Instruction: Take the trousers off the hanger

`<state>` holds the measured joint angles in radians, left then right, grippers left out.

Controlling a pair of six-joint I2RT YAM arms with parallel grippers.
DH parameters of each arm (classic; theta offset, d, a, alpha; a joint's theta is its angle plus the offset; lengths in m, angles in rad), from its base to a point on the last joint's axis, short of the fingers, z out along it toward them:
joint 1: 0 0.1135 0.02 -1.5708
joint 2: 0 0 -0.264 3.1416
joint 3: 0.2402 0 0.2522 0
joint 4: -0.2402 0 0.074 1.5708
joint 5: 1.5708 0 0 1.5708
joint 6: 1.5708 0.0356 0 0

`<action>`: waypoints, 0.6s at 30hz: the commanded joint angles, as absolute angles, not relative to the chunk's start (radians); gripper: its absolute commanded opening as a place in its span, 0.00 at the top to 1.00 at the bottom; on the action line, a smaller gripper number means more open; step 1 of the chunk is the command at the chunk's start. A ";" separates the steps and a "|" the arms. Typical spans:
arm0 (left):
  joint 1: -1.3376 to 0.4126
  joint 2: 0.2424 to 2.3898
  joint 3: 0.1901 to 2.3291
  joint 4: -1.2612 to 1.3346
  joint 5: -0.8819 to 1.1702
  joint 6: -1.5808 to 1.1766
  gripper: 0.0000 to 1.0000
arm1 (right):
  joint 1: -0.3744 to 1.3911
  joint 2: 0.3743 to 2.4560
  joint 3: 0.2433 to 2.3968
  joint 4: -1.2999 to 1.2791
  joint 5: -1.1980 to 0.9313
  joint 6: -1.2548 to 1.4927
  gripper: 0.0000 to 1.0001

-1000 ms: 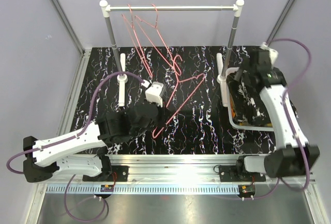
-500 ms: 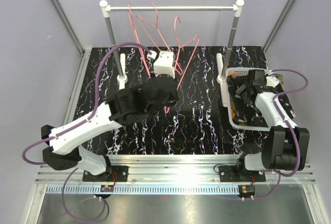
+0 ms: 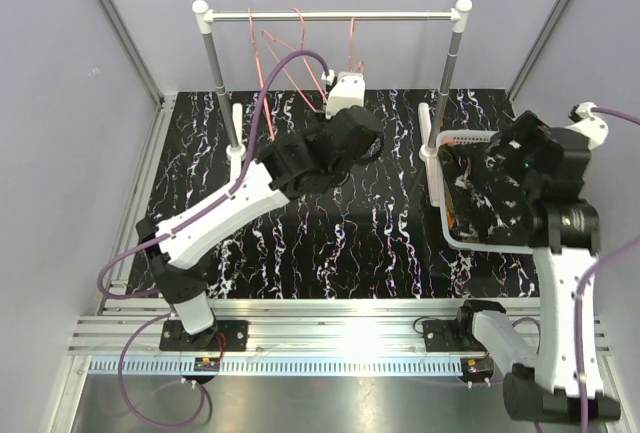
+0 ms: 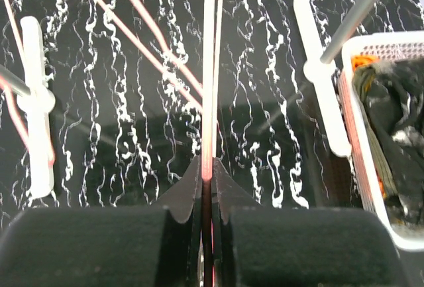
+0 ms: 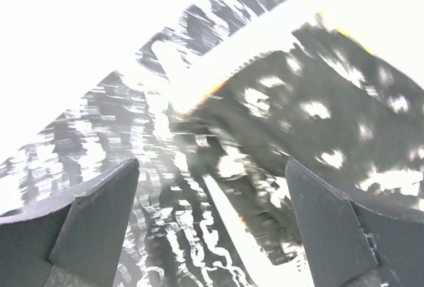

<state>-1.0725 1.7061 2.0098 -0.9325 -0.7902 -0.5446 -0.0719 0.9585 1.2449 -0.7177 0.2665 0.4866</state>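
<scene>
Left wrist view: our left tool point(image 4: 207, 168) is pinched shut on the pink hanger point(image 4: 210, 68) wire. Our right tool point(image 5: 212, 168) gapes over the trousers point(image 5: 344, 101), which lie in the basket point(image 4: 391, 37) at the right edge of the surface point(image 3: 380, 243). We should hold the wire upright and seat its hook on the far rail point(image 3: 330, 15) before releasing.

I work in a robotics lab, inside a test cell, not in a home. Plain grey walls point(image 3: 60, 103) with bare aluminium posts point(image 3: 119, 28) close it on 3 sides. My 2 arms point(image 3: 210, 223) are bolted to an aluminium rail point(image 3: 350, 313) at the edge of a black marbled table point(image 3: 370, 243), and purple cables point(image 3: 300, 52) hang loose from them. A small tube rack point(image 3: 330, 15) with pink hangers point(image 4: 209, 68) stands on this table.
</scene>
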 commanded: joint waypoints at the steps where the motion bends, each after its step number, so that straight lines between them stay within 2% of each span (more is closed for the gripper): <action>1: -1.049 1.739 2.120 -0.841 -0.811 -0.453 1.00 | -0.071 0.885 1.293 -0.814 0.092 0.351 0.00; 7: -0.968 1.893 2.304 -0.842 -0.791 -0.413 1.00 | -0.069 0.743 1.203 -0.804 -0.106 0.359 0.01; 11: -0.933 1.939 2.324 -0.756 -0.793 -0.359 1.00 | -0.069 0.686 1.163 -0.784 -0.182 0.364 0.01; 18: -0.904 2.023 2.330 -0.761 -0.721 -0.356 1.00 | -0.069 0.655 1.160 -0.790 -0.241 0.374 0.01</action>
